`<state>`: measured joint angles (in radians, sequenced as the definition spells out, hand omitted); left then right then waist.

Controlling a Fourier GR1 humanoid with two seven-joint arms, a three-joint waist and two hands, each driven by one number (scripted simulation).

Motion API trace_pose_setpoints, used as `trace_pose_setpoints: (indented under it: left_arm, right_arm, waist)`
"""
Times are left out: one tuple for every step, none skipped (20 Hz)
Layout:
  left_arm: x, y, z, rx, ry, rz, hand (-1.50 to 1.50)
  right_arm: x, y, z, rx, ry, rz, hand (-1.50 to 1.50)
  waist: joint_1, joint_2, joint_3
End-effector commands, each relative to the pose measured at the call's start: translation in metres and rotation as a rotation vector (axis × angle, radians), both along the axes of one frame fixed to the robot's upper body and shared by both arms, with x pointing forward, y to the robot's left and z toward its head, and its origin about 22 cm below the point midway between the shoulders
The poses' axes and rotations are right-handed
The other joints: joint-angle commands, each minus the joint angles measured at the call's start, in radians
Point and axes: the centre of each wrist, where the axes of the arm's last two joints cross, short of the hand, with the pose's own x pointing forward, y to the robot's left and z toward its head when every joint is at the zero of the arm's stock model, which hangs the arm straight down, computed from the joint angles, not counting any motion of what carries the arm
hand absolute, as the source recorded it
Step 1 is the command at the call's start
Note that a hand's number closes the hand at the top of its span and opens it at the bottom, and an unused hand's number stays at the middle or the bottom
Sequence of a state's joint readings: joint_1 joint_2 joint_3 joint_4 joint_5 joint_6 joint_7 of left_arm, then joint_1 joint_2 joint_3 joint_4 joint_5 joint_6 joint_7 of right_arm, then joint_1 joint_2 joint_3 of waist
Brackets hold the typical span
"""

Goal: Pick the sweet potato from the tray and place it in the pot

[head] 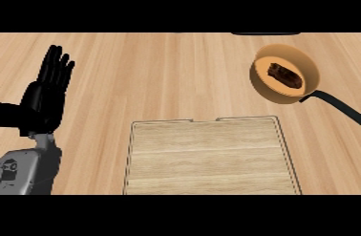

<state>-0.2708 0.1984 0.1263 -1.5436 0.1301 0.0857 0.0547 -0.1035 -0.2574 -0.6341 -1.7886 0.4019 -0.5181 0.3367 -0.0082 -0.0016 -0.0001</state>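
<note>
A brown sweet potato (pixel 285 75) lies inside the orange pot (pixel 265 85) at the upper right of the counter; the pot's black handle (pixel 337 105) runs off toward the right edge. The wooden tray (pixel 210 156) sits low in the middle with nothing on it. At the left edge my left hand (pixel 44 97) rests open with its fingers straight and pointing up, well away from both tray and pot. No right hand shows in the head view.
The light wooden counter (pixel 162 72) stretches around the tray and pot. A dark object (pixel 264 34) is just visible at the top edge, behind the pot.
</note>
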Motion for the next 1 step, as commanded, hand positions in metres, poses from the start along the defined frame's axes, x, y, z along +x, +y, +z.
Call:
trace_pose_setpoints:
  left_arm:
    - [-0.0064, 0.0035, 0.0094, 0.010, -0.005, -0.021, 0.00]
  right_arm:
    - [-0.0293, -0.0089, 0.0075, -0.007, 0.001, -0.004, -1.50]
  waist:
    - [0.004, 0.000, 0.000]
